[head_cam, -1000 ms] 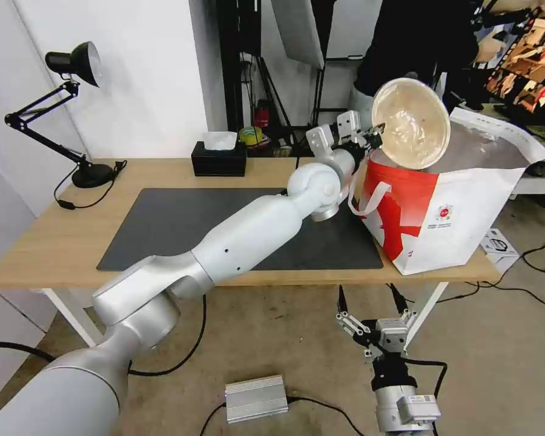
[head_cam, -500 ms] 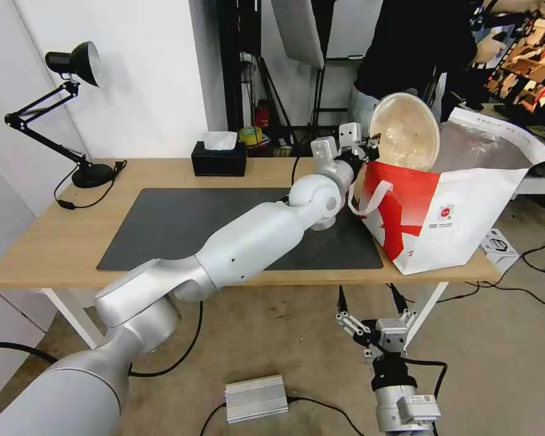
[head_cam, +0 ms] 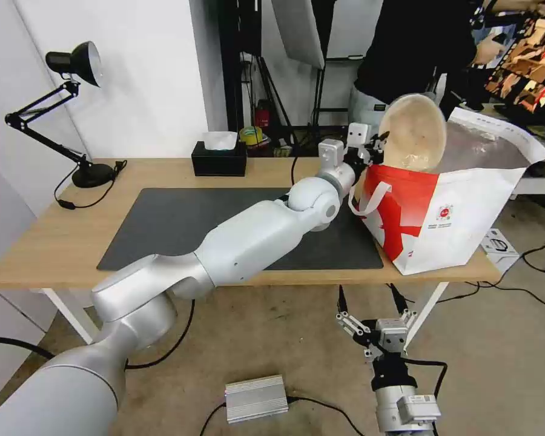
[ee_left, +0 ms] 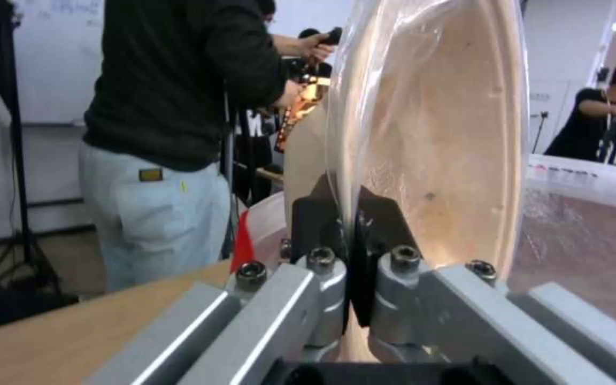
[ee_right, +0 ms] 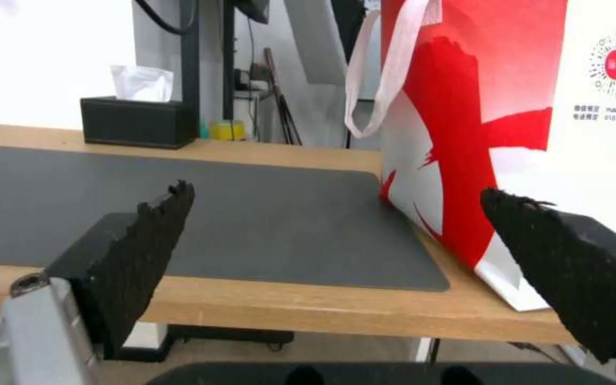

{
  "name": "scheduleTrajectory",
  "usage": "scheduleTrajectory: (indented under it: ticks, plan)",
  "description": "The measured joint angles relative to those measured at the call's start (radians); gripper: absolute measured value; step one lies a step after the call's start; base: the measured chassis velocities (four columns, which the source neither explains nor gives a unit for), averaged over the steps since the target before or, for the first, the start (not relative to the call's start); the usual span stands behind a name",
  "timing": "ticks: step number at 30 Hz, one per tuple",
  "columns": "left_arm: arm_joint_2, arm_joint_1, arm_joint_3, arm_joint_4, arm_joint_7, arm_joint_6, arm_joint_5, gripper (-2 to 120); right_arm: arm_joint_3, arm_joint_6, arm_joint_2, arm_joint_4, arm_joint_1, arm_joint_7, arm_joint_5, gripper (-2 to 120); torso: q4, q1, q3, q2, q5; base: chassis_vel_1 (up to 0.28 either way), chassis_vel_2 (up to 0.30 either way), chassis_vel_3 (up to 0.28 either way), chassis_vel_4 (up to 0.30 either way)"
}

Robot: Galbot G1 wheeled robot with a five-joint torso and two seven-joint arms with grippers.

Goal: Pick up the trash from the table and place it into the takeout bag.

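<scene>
Lower centre-right of the head view, below the table edge: the right gripper (head_cam: 369, 330), parked above the floor with its black pads spread wide apart; the right wrist view shows the same gap between the pads (ee_right: 144, 251). Middle of the frame: the table (head_cam: 54, 242) with its dark grey mat (head_cam: 175, 224), crossed by the left arm reaching toward the upper right. Right of the mat: the takeout bag (head_cam: 460, 218), standing open on the table's right end, one white strap hanging on its red side. Upper right, over the bag's near rim: the left gripper (head_cam: 378, 144), clamped on the rim of the beige paper-pulp bowl (head_cam: 413, 130), which is held on edge, its lower part dipping into the bag's mouth. Far edge of the table: a black tissue box (head_cam: 219, 158).
</scene>
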Motion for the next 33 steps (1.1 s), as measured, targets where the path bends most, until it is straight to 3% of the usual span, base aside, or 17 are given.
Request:
scheduleTrajectory:
  ticks: [10,12,25,28,33]
  plan:
    - [0.008,-0.015,0.033,0.022,0.041,-0.062,0.045,32,0.000,0.000,0.000,0.000,0.000,0.000,0.000,100,0.0001,0.000,0.000,0.000,0.0000,0.000,0.000,0.000,0.000]
    - [0.011,-0.022,0.040,0.024,0.053,-0.071,0.051,44,0.000,0.000,0.000,0.000,0.000,0.000,0.000,100,0.0002,0.000,0.000,0.000,0.0000,0.000,0.000,0.000,0.000]
    - [0.014,-0.025,0.041,0.019,0.055,-0.081,0.049,91,0.000,0.000,0.000,0.000,0.000,0.000,0.000,100,0.0001,0.000,0.000,0.000,0.0000,0.000,0.000,0.000,0.000]
    - [0.018,-0.021,0.041,0.013,0.047,-0.081,0.049,98,0.000,0.000,0.000,0.000,0.000,0.000,0.000,100,0.0001,0.000,0.000,0.000,0.0000,0.000,0.000,0.000,0.000]
    - [0.034,-0.010,0.036,-0.006,0.024,-0.084,0.049,100,0.000,0.000,0.000,0.000,0.000,0.000,0.000,100,0.0000,0.000,0.000,0.000,-0.0001,0.000,0.000,0.000,0.000]
